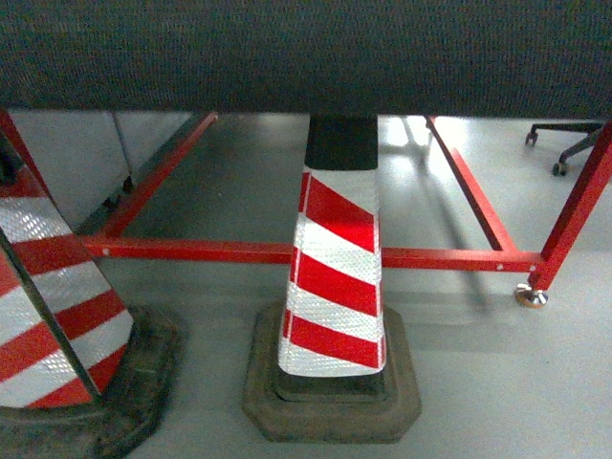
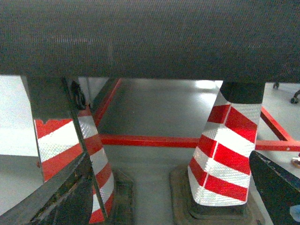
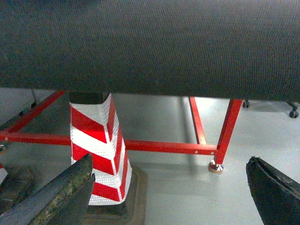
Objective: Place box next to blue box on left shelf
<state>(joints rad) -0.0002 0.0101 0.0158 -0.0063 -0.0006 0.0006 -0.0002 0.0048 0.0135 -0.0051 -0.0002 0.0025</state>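
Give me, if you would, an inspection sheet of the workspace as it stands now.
Surface: dark textured slab spans the top of every view, with grey floor below.
Job's things: nothing seen; no blue crate in any view.
Clutter: central cone and left cone, both red-and-white striped.
Grippers: left gripper and right gripper open, empty.
Cables: a thin dark cable in front of the left cone.
Surroundings: red metal frame; chair base.

Looked matt and woven on the dark cloth surface (image 1: 306, 53), glossy on the red painted metal frame (image 1: 239, 251), reflective on the striped cones (image 1: 333, 277).
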